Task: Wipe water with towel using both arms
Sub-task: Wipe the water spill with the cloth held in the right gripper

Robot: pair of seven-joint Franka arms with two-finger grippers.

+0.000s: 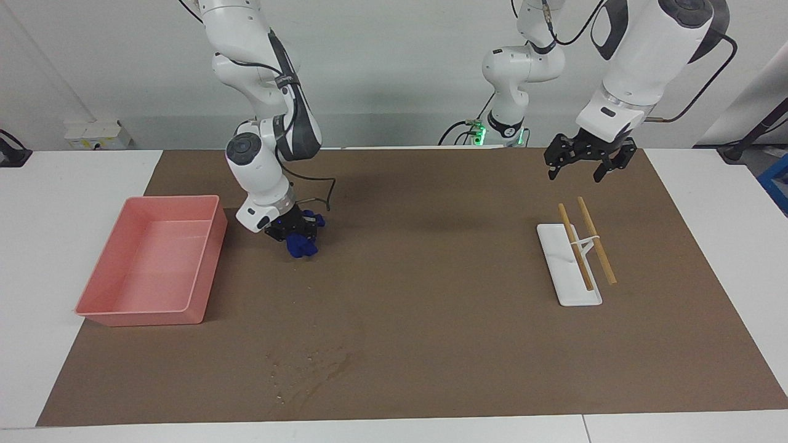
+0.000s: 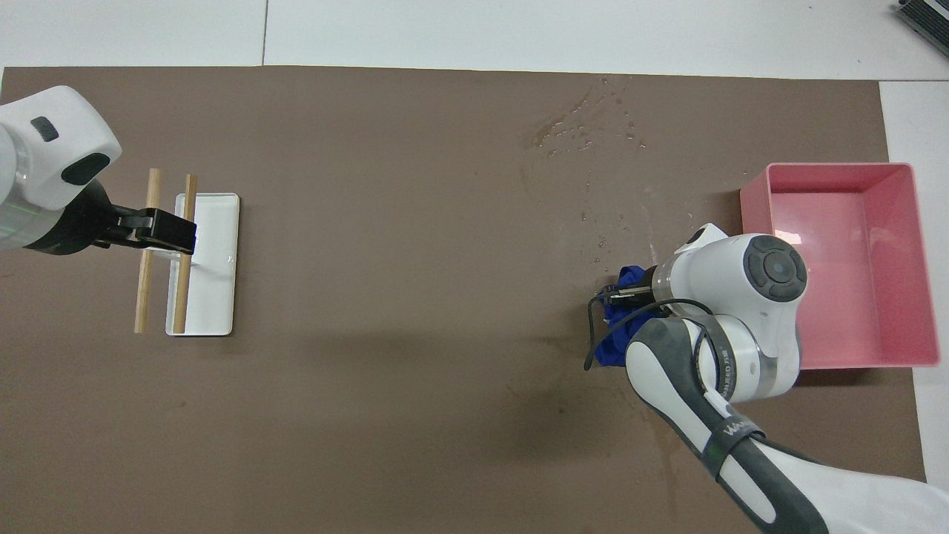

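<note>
My right gripper [image 1: 295,232] is shut on the navy-blue towel [image 1: 303,246], a small wrinkled lump held low over the brown mat beside the pink tray [image 1: 206,271]. In the overhead view the towel [image 2: 614,348] shows partly under the right wrist. The water [image 1: 314,369] is a patch of drops and streaks on the mat, farther from the robots than the towel; it also shows in the overhead view [image 2: 586,126]. My left gripper [image 1: 575,174] is open and empty, raised over the small rack at the left arm's end; it also shows in the overhead view [image 2: 178,236].
The pink tray [image 2: 756,222] stands at the right arm's end of the mat and holds nothing. A small rack with a white oblong base and two wooden bars stands at the left arm's end.
</note>
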